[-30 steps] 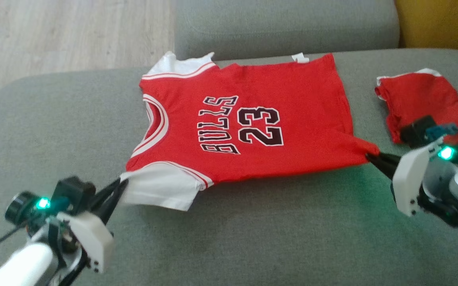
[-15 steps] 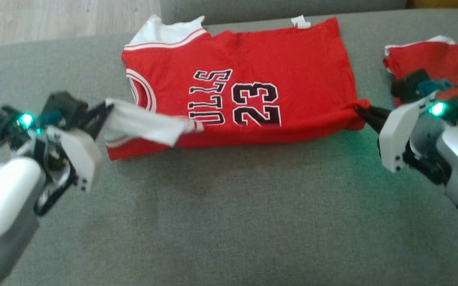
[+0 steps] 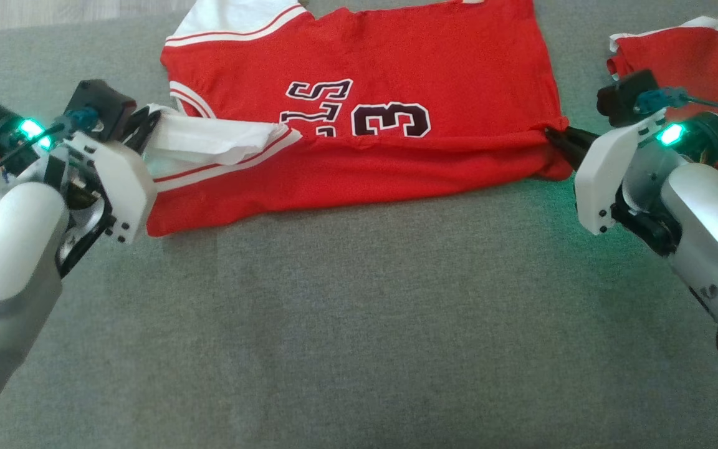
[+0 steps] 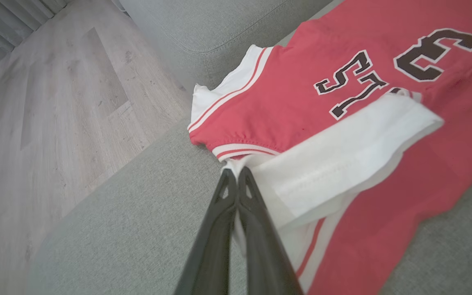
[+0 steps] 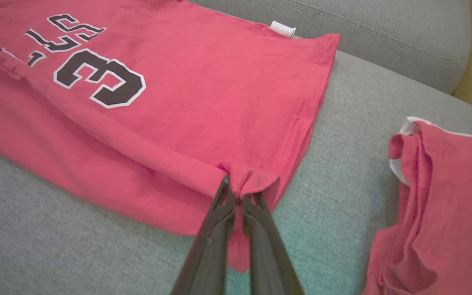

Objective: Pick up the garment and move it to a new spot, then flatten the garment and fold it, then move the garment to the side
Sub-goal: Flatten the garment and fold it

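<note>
Head view: the Bulls jersey point(image 3: 396, 68) lies across the grey sofa point(image 3: 359, 312), long axis running from left hand point(image 3: 144, 125) to right hand point(image 3: 555, 134). Left wrist view: that hand clamps the white sleeve point(image 4: 342, 155). Right wrist view: its hand clamps the hem corner point(image 5: 252, 180).

We are reaching in from both sides, our pale forearms point(image 3: 10, 268) angling inward from the lower corners of the head view. Our left gripper point(image 3: 150, 120) is pointing toward the right, its two dark fingers pressed together on the garment's point(image 3: 396, 168) white sleeve. Our right gripper point(image 3: 551, 133) is pointing left, pinching a bunched red hem corner. Green lights point(image 3: 27, 129) are glowing at both wrists.
</note>
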Robot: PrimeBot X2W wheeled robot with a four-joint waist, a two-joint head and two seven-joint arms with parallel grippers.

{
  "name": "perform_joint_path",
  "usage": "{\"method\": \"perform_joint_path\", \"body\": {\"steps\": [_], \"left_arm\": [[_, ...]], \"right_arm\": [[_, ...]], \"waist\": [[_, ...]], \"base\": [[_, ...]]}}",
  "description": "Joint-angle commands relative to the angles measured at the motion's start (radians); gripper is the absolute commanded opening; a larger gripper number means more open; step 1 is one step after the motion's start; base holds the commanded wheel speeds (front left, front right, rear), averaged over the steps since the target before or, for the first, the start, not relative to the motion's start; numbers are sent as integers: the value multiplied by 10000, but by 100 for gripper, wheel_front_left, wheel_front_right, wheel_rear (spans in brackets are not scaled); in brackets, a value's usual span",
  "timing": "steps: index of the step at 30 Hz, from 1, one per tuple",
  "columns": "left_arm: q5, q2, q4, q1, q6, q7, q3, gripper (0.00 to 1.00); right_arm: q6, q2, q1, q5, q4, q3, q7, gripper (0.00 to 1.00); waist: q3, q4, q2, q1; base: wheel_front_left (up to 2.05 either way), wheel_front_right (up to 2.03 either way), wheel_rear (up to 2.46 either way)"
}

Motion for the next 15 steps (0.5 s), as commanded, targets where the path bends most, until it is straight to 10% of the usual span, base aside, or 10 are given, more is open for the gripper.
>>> {"method": "perform_joint_path", "body": {"steps": [1,12,13,14,15], "left_arm": [[60,323,8,-764,-41,-116,238,0],[-37,-41,1015,-1793,-55,-615,-773,0],[43,-98,1143,-1944,-55,-806,-802,65],[125,-180,1280,-2089,-42,-1040,-803,100],[182,-281,1435,-2219,27,-1286,-770,100]], "right_arm": [[-9,20,-283,13,-17,55,-181,0],[-9,328,-965,202,662,429,-562,0],[-9,364,-1083,153,777,390,-741,25],[-9,399,-1203,63,915,350,-966,100],[-9,463,-1293,31,1093,272,-1140,100]], "waist": [[63,-27,0,-1],[494,-144,0,-1],[539,-145,0,-1],[576,-144,0,-1],[599,-141,0,-1]], "base": [[0,0,0],[0,0,0],[0,0,0],[0,0,0],[0,0,0]]}}
